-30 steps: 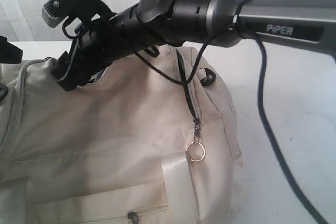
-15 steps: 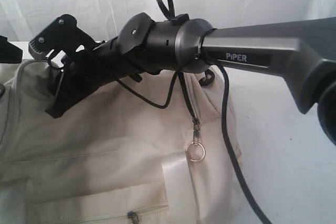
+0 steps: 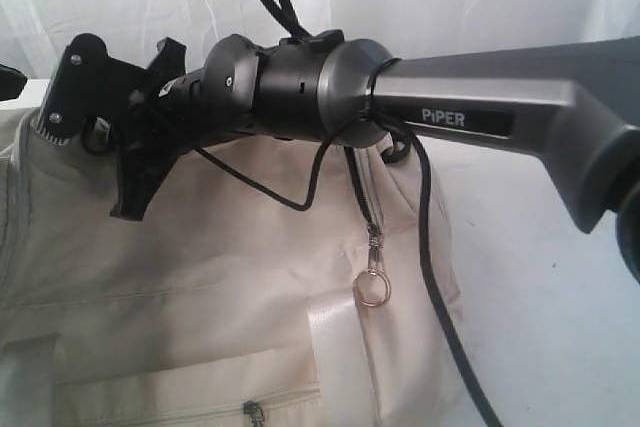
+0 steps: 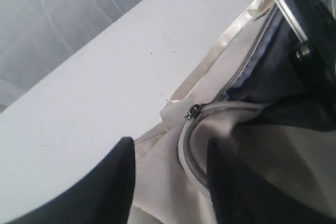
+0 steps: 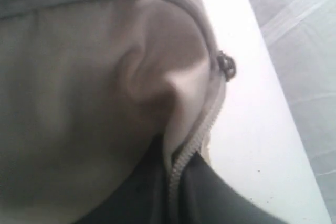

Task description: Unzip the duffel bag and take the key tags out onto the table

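Doing now: judged the take-out step, since the large cream-beige fabric duffel bag (image 3: pixel 230 267) already gapes along its zipper over dark grey lining (image 5: pixel 226 203).
Bag hold: the right gripper has its dark fingers on either side of a fold of the zipper edge, seemingly pinching it.
Reach: the left gripper hangs near the bag; its jaws stand part open.
Sought: the small coloured plastic key tags show in no view and are probably inside the bag.
Drop spot: the wide flat white table (image 3: pixel 560 347) beside the bag.
Next move: calls for dipping into the gap and closing on the tags, not on the lining or the metal ring zipper pull (image 3: pixel 373 292).
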`<move>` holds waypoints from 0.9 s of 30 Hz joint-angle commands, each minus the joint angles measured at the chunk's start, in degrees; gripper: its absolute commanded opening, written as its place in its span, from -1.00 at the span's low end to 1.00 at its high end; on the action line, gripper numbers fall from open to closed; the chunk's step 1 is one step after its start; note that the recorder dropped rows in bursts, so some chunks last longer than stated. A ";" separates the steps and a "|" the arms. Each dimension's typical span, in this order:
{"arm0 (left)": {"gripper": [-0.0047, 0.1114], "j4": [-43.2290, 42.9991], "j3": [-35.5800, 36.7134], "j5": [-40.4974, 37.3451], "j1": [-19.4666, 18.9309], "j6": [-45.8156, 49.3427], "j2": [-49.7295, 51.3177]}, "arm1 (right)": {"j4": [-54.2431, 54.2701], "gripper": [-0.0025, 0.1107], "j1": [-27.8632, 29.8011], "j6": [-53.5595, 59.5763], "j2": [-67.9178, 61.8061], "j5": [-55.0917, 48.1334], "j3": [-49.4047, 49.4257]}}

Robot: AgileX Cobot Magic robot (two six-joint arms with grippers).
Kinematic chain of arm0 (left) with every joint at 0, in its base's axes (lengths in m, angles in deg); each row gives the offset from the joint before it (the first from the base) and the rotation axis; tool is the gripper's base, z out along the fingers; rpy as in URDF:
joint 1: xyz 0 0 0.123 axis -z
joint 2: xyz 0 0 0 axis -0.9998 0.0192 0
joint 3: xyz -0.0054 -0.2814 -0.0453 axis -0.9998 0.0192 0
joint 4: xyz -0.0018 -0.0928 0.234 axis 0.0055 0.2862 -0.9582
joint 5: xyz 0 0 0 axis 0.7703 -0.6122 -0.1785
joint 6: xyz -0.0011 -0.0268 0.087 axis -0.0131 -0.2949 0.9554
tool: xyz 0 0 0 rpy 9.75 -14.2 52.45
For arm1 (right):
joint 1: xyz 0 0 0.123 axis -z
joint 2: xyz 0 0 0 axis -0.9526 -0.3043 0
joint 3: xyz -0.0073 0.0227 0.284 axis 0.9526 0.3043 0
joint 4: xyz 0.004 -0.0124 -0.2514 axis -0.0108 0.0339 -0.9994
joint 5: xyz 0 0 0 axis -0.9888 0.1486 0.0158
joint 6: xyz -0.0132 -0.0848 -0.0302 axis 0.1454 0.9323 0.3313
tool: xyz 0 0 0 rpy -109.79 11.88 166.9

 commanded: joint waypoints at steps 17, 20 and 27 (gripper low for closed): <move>-0.39 7.90 0.29 -2.93 -0.10 15.07 6.95 | -7.86 -0.49 -0.07 -5.97 4.79 -18.45 -0.12; -0.39 7.90 0.29 -3.43 -0.10 12.63 6.95 | -7.86 -0.12 0.06 -11.29 4.79 -17.78 -0.12; -0.39 5.07 0.29 -7.11 -0.10 9.37 6.85 | -7.31 0.16 0.06 -19.87 5.30 -4.94 -0.12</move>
